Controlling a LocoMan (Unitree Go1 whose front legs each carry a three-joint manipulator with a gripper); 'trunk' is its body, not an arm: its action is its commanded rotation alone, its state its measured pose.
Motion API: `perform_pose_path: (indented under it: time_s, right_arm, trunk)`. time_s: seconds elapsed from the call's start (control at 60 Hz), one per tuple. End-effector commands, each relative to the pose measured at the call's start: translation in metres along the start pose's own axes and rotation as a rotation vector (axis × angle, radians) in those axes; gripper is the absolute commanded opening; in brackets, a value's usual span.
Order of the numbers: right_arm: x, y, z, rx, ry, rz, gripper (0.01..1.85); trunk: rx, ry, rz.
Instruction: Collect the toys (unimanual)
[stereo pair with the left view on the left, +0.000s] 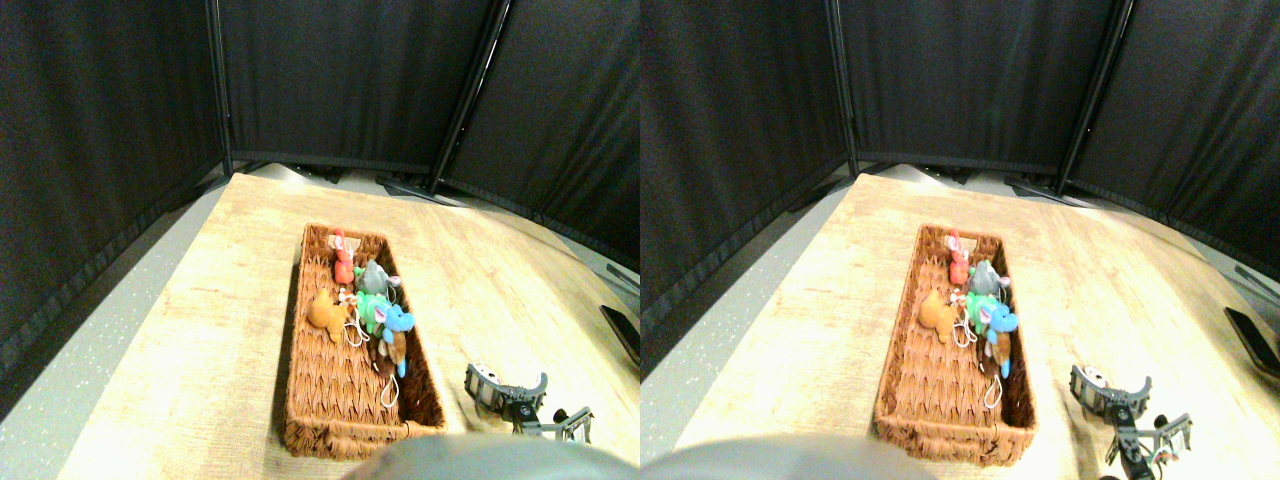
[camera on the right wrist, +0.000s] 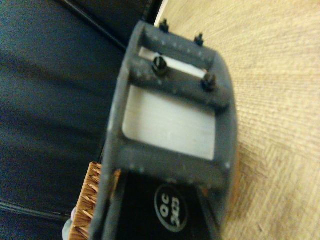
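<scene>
Light falls from overhead and is strong: the pale wooden surface (stereo pair with the left view on the left: 200, 340) is washed out toward its near right side, with grain lost in glare, while the black curtains (stereo pair with the left view on the left: 100, 150) behind stay dark and nearly featureless. The wicker basket (stereo pair with the left view on the left: 330, 400) casts only a soft, short shadow along its right wall. The wide-angle lens bends the curtain poles and the surface's edges outward toward the frame borders. The stereo view is slightly soft and grainy. The wrist view is blurred throughout, the dark jaw frame (camera on the right wrist: 172, 125) smeared, small studs on it indistinct, and colours tinted bluish in the dark areas.
</scene>
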Motion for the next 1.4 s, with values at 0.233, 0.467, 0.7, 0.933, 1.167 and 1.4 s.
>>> perform_pose_path:
  time_s: [0.233, 0.467, 0.7, 0.933, 1.167, 1.4]
  right_arm:
    - [0.016, -0.015, 0.003, 0.008, -0.062, -0.062, 1.03]
    - [0.022, -0.022, 0.004, 0.046, -0.096, -0.107, 0.99]
    - [0.024, -0.012, -0.004, -0.004, -0.233, -0.099, 0.11]
    - [0.028, 0.005, -0.007, 0.036, -0.196, -0.031, 0.08]
    - [0.029, 0.032, -0.020, -0.003, -0.076, 0.040, 0.06]
    - [0.033, 0.079, -0.049, -0.119, 0.110, 0.116, 0.07]
  trunk:
    - [-0.014, 0.024, 0.013]
    - [-0.017, 0.023, 0.015]
    - [-0.019, 0.023, 0.017]
    - [-0.025, 0.015, 0.018]
    - [-0.043, 0.002, 0.025]
    - [-0.074, -0.020, 0.044]
